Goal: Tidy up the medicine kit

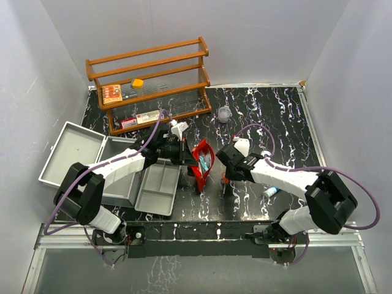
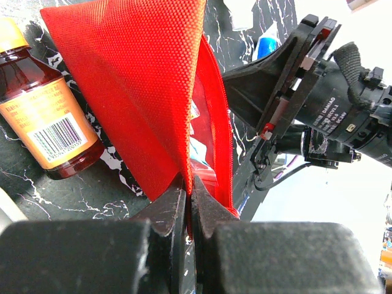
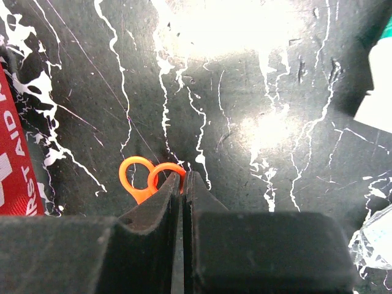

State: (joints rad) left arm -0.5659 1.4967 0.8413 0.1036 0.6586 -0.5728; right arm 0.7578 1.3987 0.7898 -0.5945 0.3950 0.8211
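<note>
1. My left gripper [image 2: 188,187] is closed tight on the red pouch [image 2: 141,79], pinching the woven fabric right beside its open mouth. Packets in white and blue show inside, but their print is too blurred to read.
2. My right gripper [image 3: 182,177] is closed as well, low over the black, white-veined table [image 1: 275,122]. One of two orange rings [image 3: 149,179] looks caught between its tips.
3. From my right wrist the pouch runs up the left edge, with white capitals ending in "AID".
4. A brown bottle [image 2: 52,119] sits just beside the pouch. Its orange label carries a black barcode, with digits too small to make out.
5. Past the pouch, the black motor housing [image 2: 343,104] on my right arm bears small white print. I read it as "DAMIAO", though not with certainty.
6. The medicine kit [image 1: 72,152] sits at the left of the table, its lid thrown back toward the left wall. Its grey tray [image 1: 156,190] lies out on the table, between the case and the pouch.
7. A wooden rack [image 1: 150,64] stands at the back, with an orange box [image 1: 112,93] on its middle shelf and a white and red box [image 1: 136,120] on the bottom shelf. From above, their writing cannot be read.
8. A small white and blue tube [image 1: 270,191] lies on the table near my right arm.
</note>
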